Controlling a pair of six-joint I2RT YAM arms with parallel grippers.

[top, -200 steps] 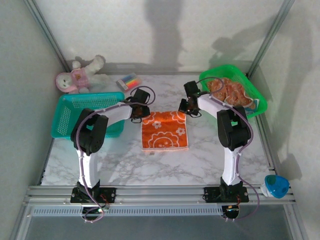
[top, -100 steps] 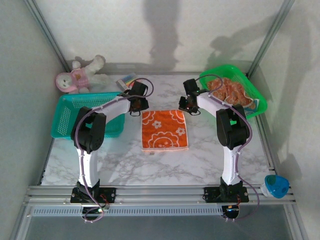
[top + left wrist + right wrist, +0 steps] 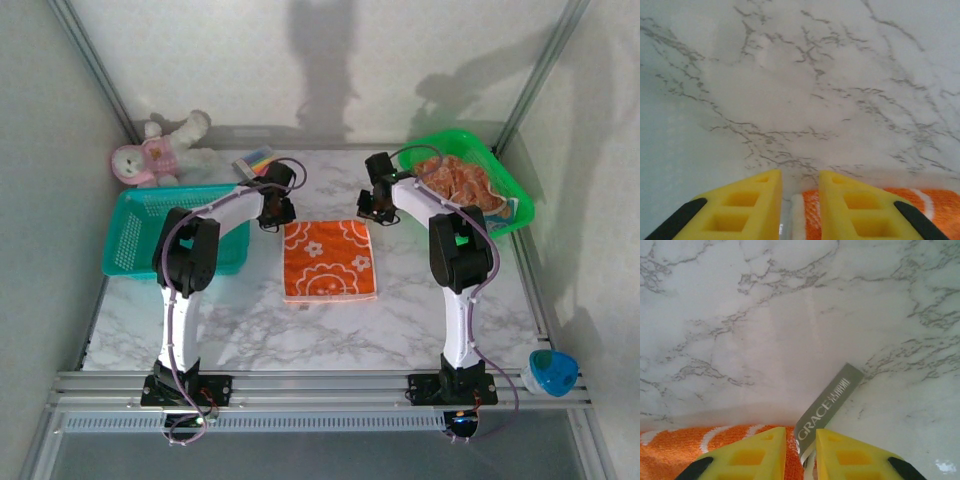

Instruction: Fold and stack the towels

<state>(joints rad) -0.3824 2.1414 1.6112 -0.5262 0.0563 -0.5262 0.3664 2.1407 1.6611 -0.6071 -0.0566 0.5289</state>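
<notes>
1. Left jaws: my left gripper (image 3: pixel 272 214) hangs just past the far left corner of the orange towel (image 3: pixel 328 260). In the left wrist view the two yellow fingers (image 3: pixel 752 200) of this gripper (image 3: pixel 799 181) stand a narrow gap apart. The towel's white-trimmed edge (image 3: pixel 799 220) shows in that gap, lying on the marble. Nothing is clamped.
2. Right jaws: my right gripper (image 3: pixel 376 211) hangs just past the towel's far right corner. In the right wrist view the fingers of this gripper (image 3: pixel 800 434) are parted by a slim gap. A grey label printed "GRACE" (image 3: pixel 832 399) lies on the marble and runs in under that gap, with the towel's orange edge (image 3: pixel 675 447) to its left. I cannot tell whether a finger touches the label, and nothing is pinched.
3. Orange towel: it lies flat at the middle of the marble table (image 3: pixel 300 335), flower print up, between my two arms.
4. Other towels: peach cloths (image 3: pixel 458 184) lie heaped in the green basket (image 3: pixel 440 143) at the far right.
5. Surroundings: a teal basket (image 3: pixel 140 235) sits on the left side. A pink-and-white plush toy (image 3: pixel 150 155) lies at the far left corner.
</notes>
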